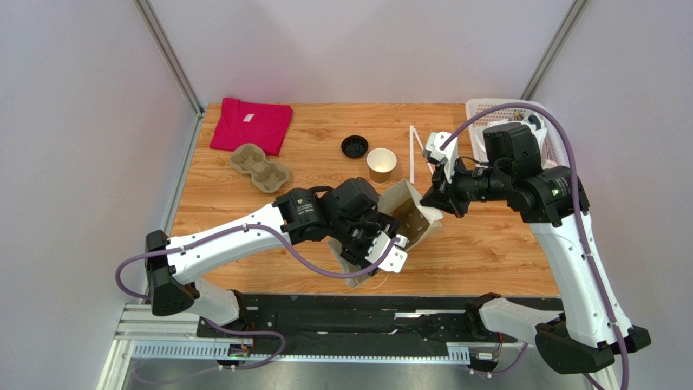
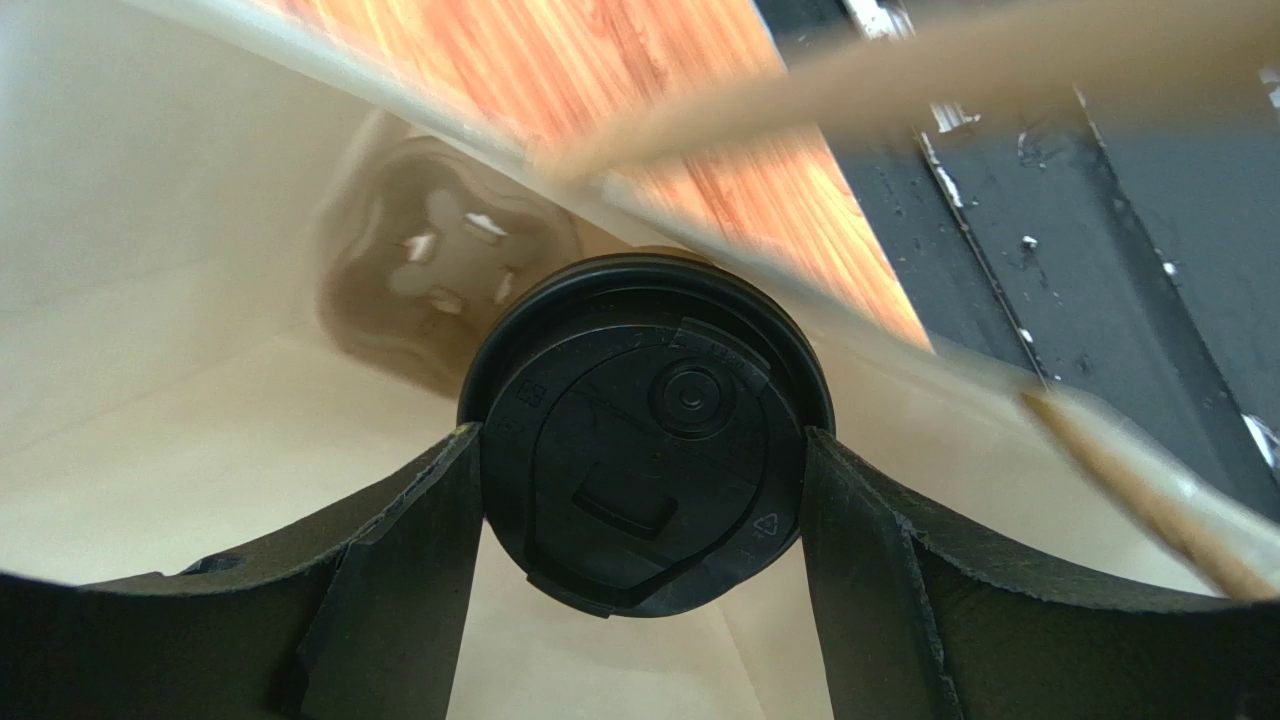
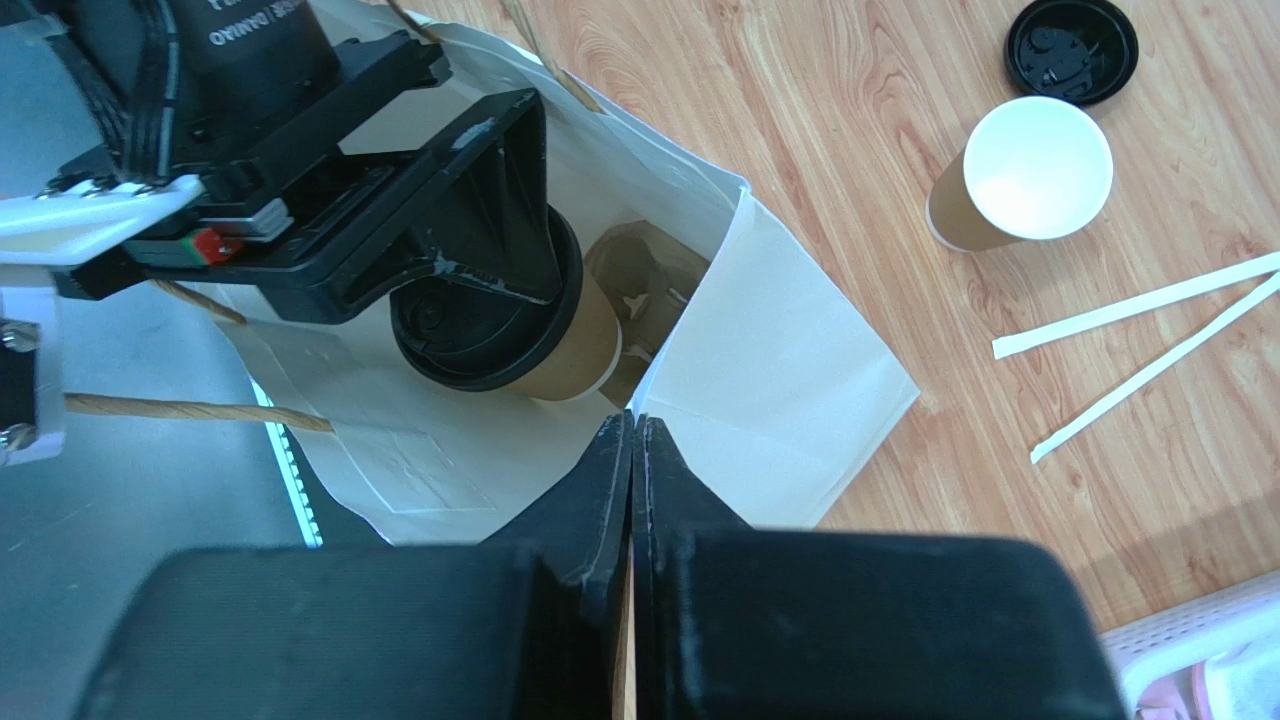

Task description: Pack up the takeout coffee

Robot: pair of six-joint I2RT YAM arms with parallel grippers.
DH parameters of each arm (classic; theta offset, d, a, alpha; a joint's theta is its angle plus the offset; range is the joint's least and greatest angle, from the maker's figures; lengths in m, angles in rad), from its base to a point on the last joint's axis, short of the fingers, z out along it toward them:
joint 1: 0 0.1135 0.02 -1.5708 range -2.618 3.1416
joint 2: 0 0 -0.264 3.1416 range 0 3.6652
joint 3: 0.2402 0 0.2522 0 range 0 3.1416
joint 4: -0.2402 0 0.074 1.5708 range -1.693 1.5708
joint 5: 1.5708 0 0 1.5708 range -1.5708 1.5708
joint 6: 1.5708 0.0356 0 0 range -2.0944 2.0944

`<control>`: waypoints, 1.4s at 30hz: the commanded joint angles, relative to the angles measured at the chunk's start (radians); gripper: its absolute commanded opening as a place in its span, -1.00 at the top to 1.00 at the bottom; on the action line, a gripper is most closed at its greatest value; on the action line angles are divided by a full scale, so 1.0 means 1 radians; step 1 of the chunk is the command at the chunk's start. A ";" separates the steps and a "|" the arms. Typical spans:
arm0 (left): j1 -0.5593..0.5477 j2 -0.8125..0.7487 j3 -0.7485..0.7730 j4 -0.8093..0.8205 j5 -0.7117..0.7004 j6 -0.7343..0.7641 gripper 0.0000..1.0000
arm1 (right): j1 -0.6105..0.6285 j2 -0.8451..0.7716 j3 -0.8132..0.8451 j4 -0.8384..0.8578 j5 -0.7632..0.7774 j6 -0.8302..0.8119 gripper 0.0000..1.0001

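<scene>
The left claw (image 2: 643, 465) is clamped on the lidded coffee (image 3: 564, 345), a finger against each side of the lid, holding it inside the mouth of the paper bag (image 3: 781, 375); the right claw (image 3: 631, 450) is pinched together on the bag's rim; the bag rests on the wooden table (image 1: 488, 244).

The coffee (image 3: 496, 330) lies in the bag (image 1: 413, 216) (mouth facing up) at mid-table, and from the bag the cup (image 1: 381, 164) sits at 11 o'clock, lid (image 1: 354, 146) behind it, carrier (image 1: 259, 168) at 10, basket (image 1: 478, 110) at 2.
</scene>
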 commanded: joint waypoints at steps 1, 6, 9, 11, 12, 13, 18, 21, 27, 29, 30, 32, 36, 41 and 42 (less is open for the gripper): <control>-0.013 -0.065 -0.047 0.110 -0.020 -0.021 0.65 | 0.021 -0.020 0.023 0.046 -0.022 -0.069 1.00; -0.024 -0.085 -0.096 0.130 -0.032 -0.015 0.65 | 0.036 -0.066 -0.011 0.055 -0.021 -0.082 1.00; -0.027 -0.089 -0.108 0.141 -0.023 -0.020 0.65 | 0.039 -0.115 -0.055 0.092 -0.009 -0.079 0.82; -0.029 -0.091 -0.113 0.147 -0.012 -0.020 0.66 | 0.039 -0.128 -0.064 0.109 0.008 -0.069 0.58; -0.030 -0.088 -0.116 0.149 -0.005 -0.020 0.66 | 0.039 -0.123 -0.061 0.114 0.024 -0.060 0.51; -0.030 -0.089 -0.115 0.152 -0.003 -0.017 0.66 | 0.039 -0.112 -0.039 0.115 0.031 -0.051 0.26; -0.029 -0.092 -0.118 0.143 0.000 0.008 0.66 | 0.038 -0.008 0.078 0.106 0.068 -0.042 -0.54; -0.029 -0.094 -0.116 0.126 0.000 0.022 0.67 | 0.039 0.038 0.150 0.111 0.054 -0.069 -0.65; -0.032 -0.088 -0.108 0.109 0.008 0.037 0.67 | 0.084 0.156 0.245 0.123 -0.008 -0.177 -0.68; -0.030 -0.085 -0.104 0.104 0.006 0.036 0.67 | 0.125 0.175 0.238 0.112 -0.021 -0.275 -0.67; -0.030 -0.086 -0.104 0.103 0.008 0.036 0.67 | 0.140 0.178 0.227 0.120 -0.016 -0.305 -0.66; -0.032 -0.085 -0.102 0.100 0.009 0.033 0.67 | 0.168 0.182 0.191 0.141 -0.027 -0.391 -0.66; -0.032 -0.085 -0.101 0.095 0.008 0.029 0.67 | 0.209 0.211 0.170 0.140 -0.041 -0.545 -0.66; -0.032 -0.089 -0.099 0.086 0.006 0.023 0.67 | 0.249 0.262 0.187 0.134 -0.068 -0.652 -0.61; -0.033 -0.089 -0.099 0.083 0.006 0.023 0.66 | 0.255 0.282 0.198 0.131 -0.074 -0.674 -0.59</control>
